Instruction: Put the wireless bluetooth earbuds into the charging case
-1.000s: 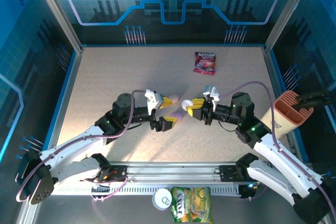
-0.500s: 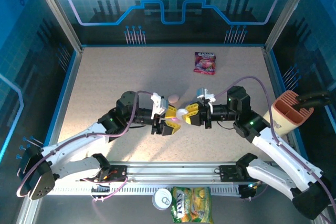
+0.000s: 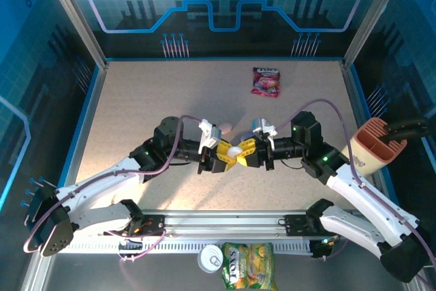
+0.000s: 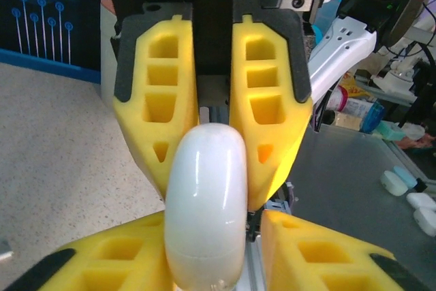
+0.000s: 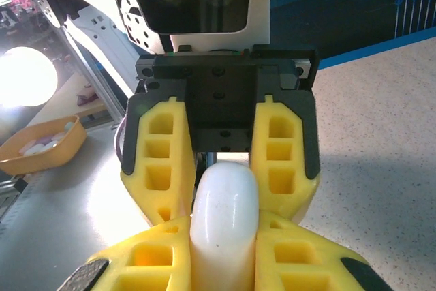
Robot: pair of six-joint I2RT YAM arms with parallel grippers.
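A white pebble-shaped charging case point(image 3: 234, 150) hangs above the middle of the table, lid closed, between both grippers. My right gripper point(image 3: 245, 153) is shut on one end of it; its yellow fingers point(image 5: 300, 257) press both sides of the case point(image 5: 223, 230). My left gripper point(image 3: 222, 156) comes in from the opposite side and is closing on the other end of the case point(image 4: 204, 209), its yellow fingers point(image 4: 116, 264) around it. The two grippers meet nose to nose. The earbuds are out of view.
A pink rounded case point(image 3: 225, 128) lies on the table just behind the grippers. A snack packet point(image 3: 266, 81) sits at the back. A terracotta holder point(image 3: 379, 142) stands off the right edge. A can point(image 3: 210, 258) and a green bag point(image 3: 248, 265) lie beyond the front rail.
The right gripper carried the white case toward the front while the left gripper moved to meet it. The left jaws, wide open before, are closing onto the case.
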